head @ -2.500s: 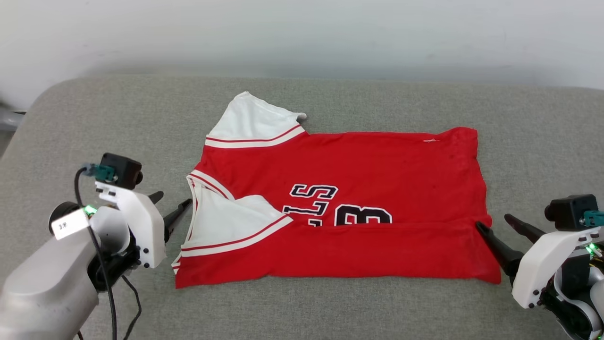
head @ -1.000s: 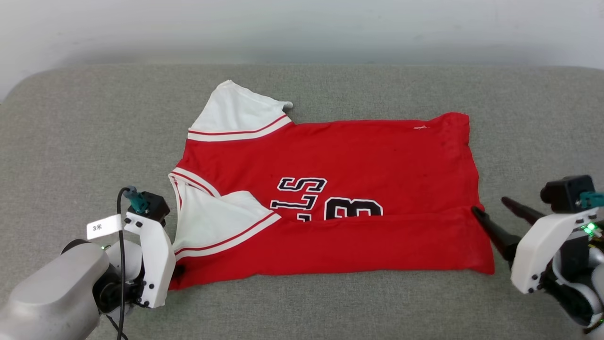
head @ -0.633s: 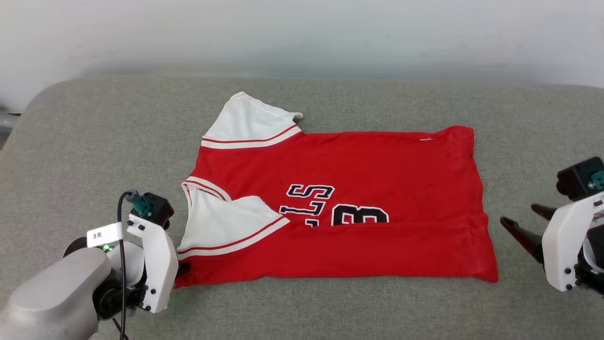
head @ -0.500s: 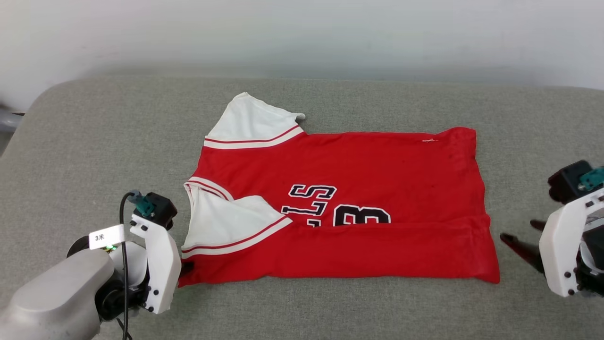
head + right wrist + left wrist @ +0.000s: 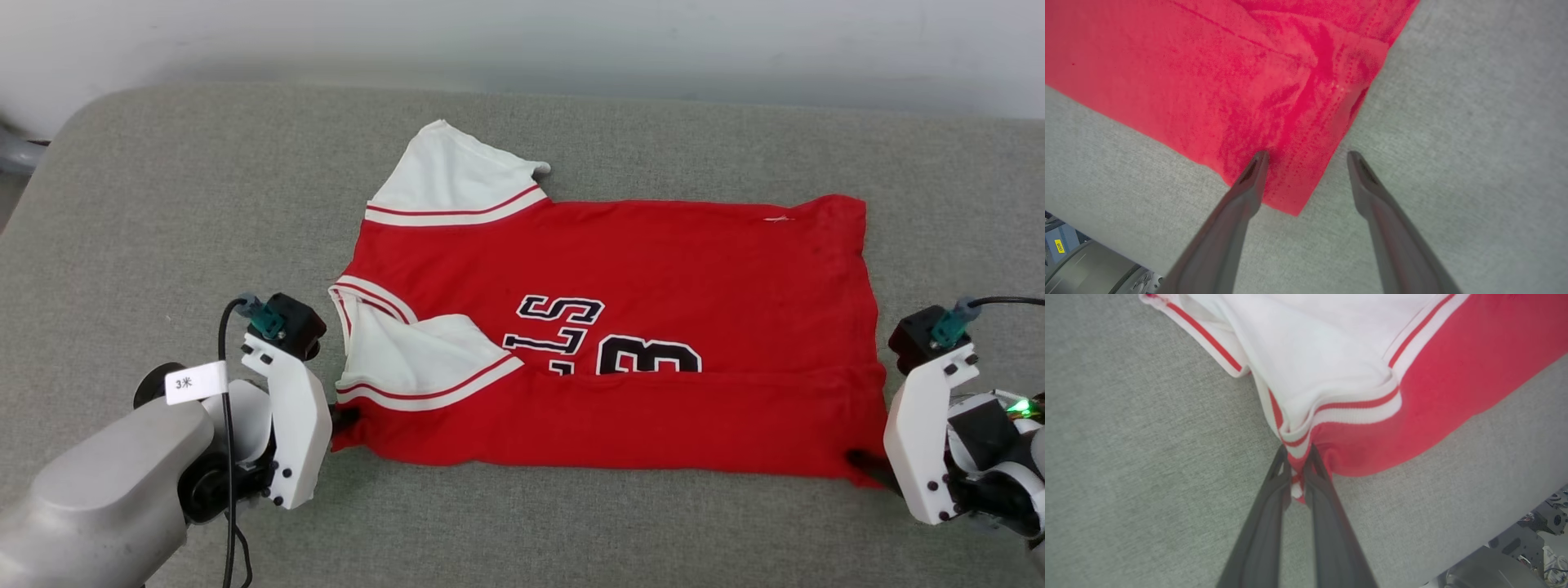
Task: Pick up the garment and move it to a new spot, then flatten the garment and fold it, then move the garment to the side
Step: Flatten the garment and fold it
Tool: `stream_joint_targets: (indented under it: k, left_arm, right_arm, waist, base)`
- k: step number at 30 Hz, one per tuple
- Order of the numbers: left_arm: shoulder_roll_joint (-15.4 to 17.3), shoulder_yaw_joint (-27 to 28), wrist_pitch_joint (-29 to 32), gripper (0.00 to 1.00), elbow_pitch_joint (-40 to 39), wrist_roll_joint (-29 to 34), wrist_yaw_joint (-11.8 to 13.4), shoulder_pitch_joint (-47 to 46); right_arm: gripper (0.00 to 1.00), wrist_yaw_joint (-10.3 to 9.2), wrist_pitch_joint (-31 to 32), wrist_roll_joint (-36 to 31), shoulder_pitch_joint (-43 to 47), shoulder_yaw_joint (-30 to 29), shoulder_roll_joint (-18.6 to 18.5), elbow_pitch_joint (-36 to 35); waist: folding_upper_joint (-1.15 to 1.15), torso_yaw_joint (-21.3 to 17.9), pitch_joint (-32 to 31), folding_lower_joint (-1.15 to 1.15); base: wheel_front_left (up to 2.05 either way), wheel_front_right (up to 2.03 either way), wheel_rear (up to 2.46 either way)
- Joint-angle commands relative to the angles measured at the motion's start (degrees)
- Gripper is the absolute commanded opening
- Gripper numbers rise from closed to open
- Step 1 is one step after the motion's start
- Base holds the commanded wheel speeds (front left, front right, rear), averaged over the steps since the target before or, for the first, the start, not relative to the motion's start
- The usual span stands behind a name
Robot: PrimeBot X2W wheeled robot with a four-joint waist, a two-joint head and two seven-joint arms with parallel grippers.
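Garment (image 5: 653,269) lies spread flat in the middle of the grey cushion (image 5: 180,204), neck to the left and hem to the right. It looks placed and flattened, and a first fold seems made: the near long edge is turned up toward the far side and covers the lower part of the lettering (image 5: 604,343).

At the near-left corner, the left tool (image 5: 1297,457) is clamped on the cloth. Its two fingers are pressed together on the striped trim where the near sleeve (image 5: 408,359) meets the red body. That sleeve is tucked in over the chest. The far sleeve (image 5: 445,180) sticks out unfolded at the far left.

At the near-right corner, the right tool (image 5: 1307,154) has its jaws wide apart. One finger rests on the red hem and the other is over bare cushion just beside the edge, so nothing is gripped there yet.

By my reading, folding is partly done. What is left is closing on that right corner, making the further folds, tucking the far sleeve, and moving the garment to the side.
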Motion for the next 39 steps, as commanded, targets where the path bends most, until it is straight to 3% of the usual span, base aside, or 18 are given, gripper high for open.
stream_joint_targets:
  k: [1, 12, 13, 14, 27, 34, 39]
  left_arm:
    - [-0.34, -0.09, -0.42, 0.00, -0.13, 0.33, -0.03, -0.86]
    - [-0.63, -0.80, -2.03, 0.00, 0.58, 0.44, -0.03, -1.59]
    - [-0.57, -0.87, -2.20, 0.00, 0.72, 0.30, -0.03, -1.44]
    - [-0.52, -0.94, -2.29, 0.00, 0.92, 0.15, -0.03, -1.19]
    - [0.21, -1.10, -3.94, 0.00, 1.62, -1.89, -0.03, 1.71]
    - [2.95, -0.81, -4.29, 0.00, -1.07, -2.69, 0.55, 3.33]
    - [6.47, -1.13, -4.15, 0.00, -6.67, -3.45, 2.48, 6.26]
  right_arm:
    - [1.00, -0.06, -0.60, -0.50, -0.77, 0.63, 0.67, 1.23]
    - [1.00, 0.07, -4.45, 0.87, 2.34, 9.52, 4.92, 9.78]
    - [0.67, 0.12, -5.13, 1.29, 2.20, 9.87, 4.99, 9.91]
    - [0.00, 0.12, -5.96, 1.66, 1.75, 10.00, 4.98, 10.01]
    - [0.00, -0.06, -13.75, 6.78, -0.11, 8.12, 0.02, 6.67]
    - [0.00, -0.06, -15.63, 9.39, 3.03, 6.07, -3.89, 1.39]
    - [0.00, -0.06, -14.57, 10.26, 7.51, 3.38, -6.05, -3.73]
  waist:
    - [0.00, 0.35, 0.87, -0.01]
    - [0.00, 0.57, 2.44, -0.01]
    - [0.00, 0.46, 2.37, -0.01]
    - [0.00, 0.29, 2.17, -0.01]
    - [0.00, -1.31, -3.19, -0.01]
    - [0.00, -1.95, -6.34, -0.01]
    - [0.00, -2.28, -8.54, -0.01]
  base:
    - [0.00, 0.00, 0.00]
    - [0.00, 0.00, 0.00]
    - [0.00, 0.00, 0.00]
    - [0.00, 0.00, 0.00]
    - [0.00, 0.00, 0.00]
    - [0.00, 0.00, 0.00]
    - [0.00, 0.00, 0.00]
